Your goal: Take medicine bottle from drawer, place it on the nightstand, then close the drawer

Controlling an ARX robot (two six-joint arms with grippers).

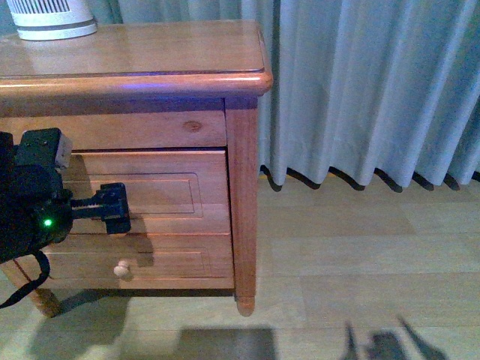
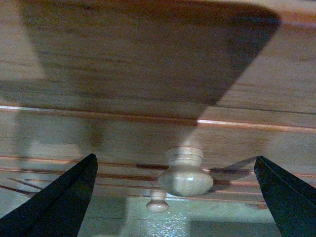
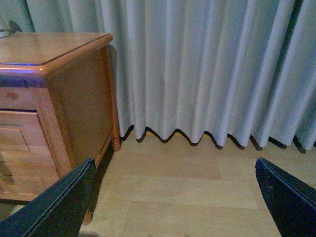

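The nightstand (image 1: 244, 150) stands at the left of the front view, and its side shows in the right wrist view (image 3: 79, 94). The upper drawer (image 1: 165, 191) looks closed. My left gripper (image 1: 112, 208) is open right in front of the drawer, hiding the knob in the front view. In the left wrist view the round wooden knob (image 2: 185, 174) lies between the spread fingers (image 2: 59, 207) of the left gripper (image 2: 174, 158), with no contact. My right gripper (image 3: 174, 159) is open and empty above the floor, right of the nightstand. The medicine bottle is out of view.
A white ribbed appliance (image 1: 52, 19) stands on the nightstand top at the back left. The lower drawer's knob (image 1: 121, 268) shows below my left gripper, and also in the left wrist view (image 2: 158, 201). A pale curtain (image 1: 367, 90) hangs behind the wooden floor (image 1: 360, 262).
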